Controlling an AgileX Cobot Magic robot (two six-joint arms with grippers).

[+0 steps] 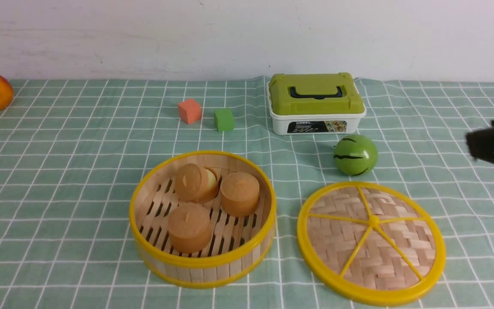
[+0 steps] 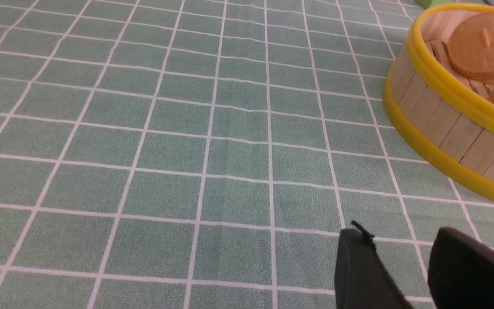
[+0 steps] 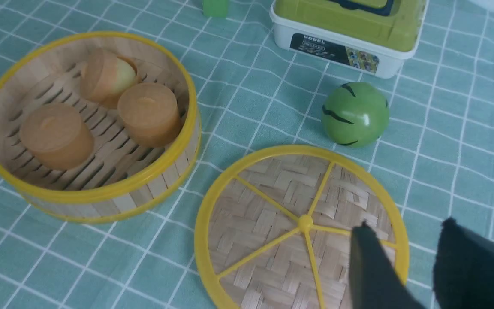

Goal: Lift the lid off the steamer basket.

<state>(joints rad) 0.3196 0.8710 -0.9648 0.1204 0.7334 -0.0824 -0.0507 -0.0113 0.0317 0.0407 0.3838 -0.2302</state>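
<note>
The lid (image 1: 371,242) lies flat on the checked cloth in the lower right of the front view. It is just beside the steamer basket (image 1: 204,262) at lower centre and not touching it. The basket is uncovered, and three tan buns (image 1: 190,226) are exposed inside. The task is judged to be done in effect.

The right gripper (image 1: 493,146) is seen blurred at the right edge of the frame, above and to the right of the lid. In its wrist view the jaws are parted and nothing is held between them. The left gripper (image 2: 401,234) is likewise parted and empty, over bare cloth near the basket's wall.

Little risk is left, but some can be named. If the right arm were drawn away low, the lid's rim could be clipped. The lid could then be slid into the basket, or against the green ball (image 1: 355,154) just above it in the frame, and the ball would be sent rolling toward the white box (image 1: 317,122). If the left arm were swung toward the basket, its wall could be nudged and the buns upset; one already has its top tipped open.
</note>
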